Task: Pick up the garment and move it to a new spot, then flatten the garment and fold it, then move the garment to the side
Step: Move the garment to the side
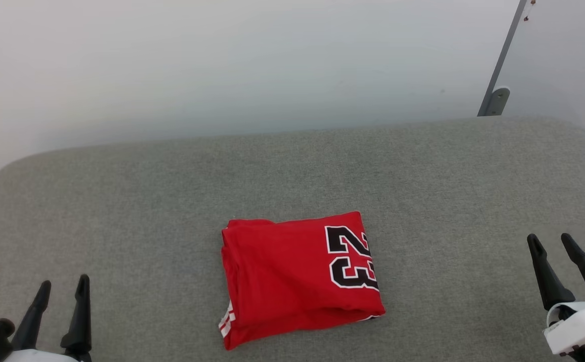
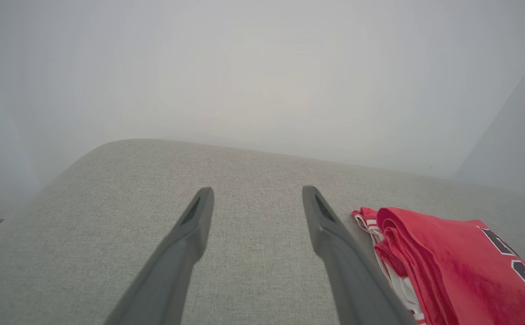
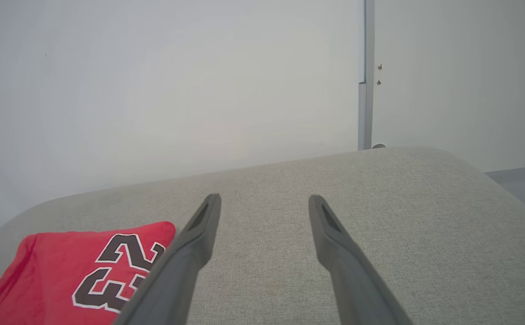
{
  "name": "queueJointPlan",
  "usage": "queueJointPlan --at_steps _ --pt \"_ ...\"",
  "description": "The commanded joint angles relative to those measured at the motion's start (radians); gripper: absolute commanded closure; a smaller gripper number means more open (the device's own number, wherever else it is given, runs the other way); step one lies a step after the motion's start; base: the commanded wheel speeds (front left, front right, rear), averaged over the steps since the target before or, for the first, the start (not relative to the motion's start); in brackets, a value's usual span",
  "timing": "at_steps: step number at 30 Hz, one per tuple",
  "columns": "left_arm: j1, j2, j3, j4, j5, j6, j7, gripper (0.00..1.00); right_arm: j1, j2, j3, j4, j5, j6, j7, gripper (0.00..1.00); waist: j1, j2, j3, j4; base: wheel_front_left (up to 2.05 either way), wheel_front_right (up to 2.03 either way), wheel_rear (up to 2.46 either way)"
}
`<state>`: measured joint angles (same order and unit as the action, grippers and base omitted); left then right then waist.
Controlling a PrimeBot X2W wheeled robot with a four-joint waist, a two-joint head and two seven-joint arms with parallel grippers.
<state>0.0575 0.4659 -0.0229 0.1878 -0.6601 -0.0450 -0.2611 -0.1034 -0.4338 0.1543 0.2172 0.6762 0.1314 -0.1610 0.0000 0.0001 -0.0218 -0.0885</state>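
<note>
The garment (image 1: 297, 279) lies folded into a compact red rectangle on the grey cushion, its black number 23 facing up at the right end and striped trim peeking out at the lower left corner. My left gripper (image 1: 63, 284) rests open at the lower left, well clear of it. My right gripper (image 1: 551, 241) stands open at the far right, also apart from it. In the left wrist view the garment (image 2: 447, 266) sits to the right of my open gripper (image 2: 257, 194). In the right wrist view the garment (image 3: 77, 271) lies left of my open gripper (image 3: 264, 201).
A wide grey upholstered surface (image 1: 171, 191) carries everything, with rounded far corners. A pale wall rises behind it, and a grey metal post (image 1: 498, 75) stands at the back right. Bare cushion stretches on both sides of the fold.
</note>
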Motion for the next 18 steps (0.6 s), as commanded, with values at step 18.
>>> queueJointPlan --at_steps 18 --pt "-0.025 0.007 -0.028 -0.012 0.0 0.008 0.025 0.0 -0.056 0.05 0.075 -0.012 -0.027 -0.002 0.152 0.0 0.0 -0.0001 0.035 0.164 0.0 0.0 0.0"
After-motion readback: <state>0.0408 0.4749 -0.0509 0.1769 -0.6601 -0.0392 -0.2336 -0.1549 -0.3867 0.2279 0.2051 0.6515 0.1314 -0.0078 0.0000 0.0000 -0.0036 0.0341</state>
